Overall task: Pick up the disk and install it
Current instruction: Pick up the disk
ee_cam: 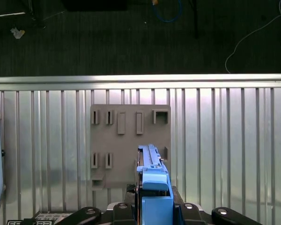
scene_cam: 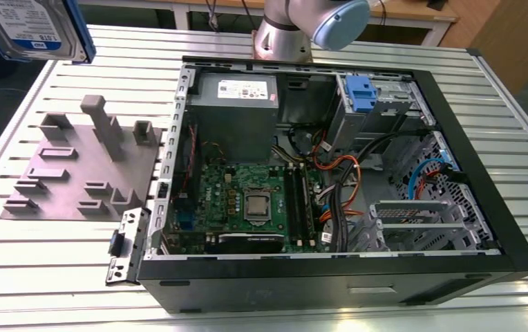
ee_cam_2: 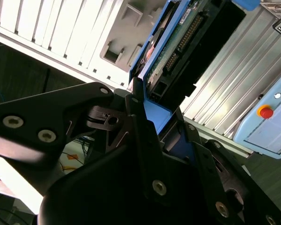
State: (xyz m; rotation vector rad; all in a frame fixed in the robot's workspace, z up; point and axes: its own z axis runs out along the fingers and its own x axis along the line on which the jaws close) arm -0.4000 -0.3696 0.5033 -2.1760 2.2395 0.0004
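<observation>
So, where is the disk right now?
The disk hangs at the exterior view's upper left, over the grey fixture plate, clamped in the gripper.

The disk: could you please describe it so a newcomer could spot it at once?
Beside the open computer case, on the exterior view's left, lies a grey fixture plate. Above it, in the claw, hangs the disk: a flat silver drive with white-and-blue label and blue bracket, unlike the blue latch inside the case.
</observation>
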